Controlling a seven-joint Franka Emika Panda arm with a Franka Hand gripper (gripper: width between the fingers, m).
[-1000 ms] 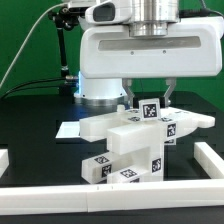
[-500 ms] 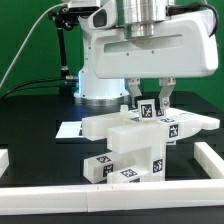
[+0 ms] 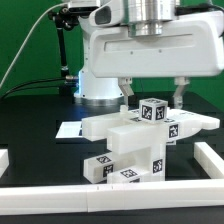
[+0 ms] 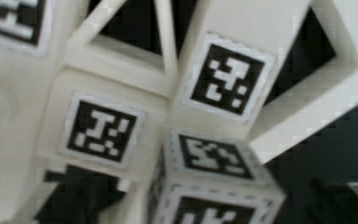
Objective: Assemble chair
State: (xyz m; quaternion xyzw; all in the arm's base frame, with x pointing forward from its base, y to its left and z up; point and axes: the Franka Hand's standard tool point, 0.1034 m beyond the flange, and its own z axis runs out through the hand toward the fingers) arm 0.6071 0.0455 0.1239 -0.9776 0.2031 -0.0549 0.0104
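Chair [image 3: 135,145]: matte white blocky parts with black-and-white tags, stacked close together in one cluster on the black table [image 3: 30,140]
Top of the chair: a small cube [image 3: 150,110] sits on the highest part, two tagged side faces toward the exterior camera
Middle of the chair: a long flat panel [image 3: 192,123] lies across the cluster and sticks out to the exterior view's right
Foot of the chair: tagged low blocks [image 3: 100,168] rest on the table on the exterior view's left side of the cluster
Gripper [image 3: 153,100]: hangs straight above the chair, jaws spread wide, gripping nothing
Fingers [image 3: 181,95]: one on each side of the small cube — a clear gap shows between each finger and the cube
Marker board [image 3: 68,130]: flat on the table, just beside the chair on the exterior view's left
Rail [image 3: 215,160]: low and white, in front of the chair and on the exterior view's right of it
Arm base [image 3: 98,88]: behind the chair
Wrist view: very close on the chair, white faces carrying several tags [image 4: 226,80], all seen at a tilt — which part each tag belongs to cannot be told
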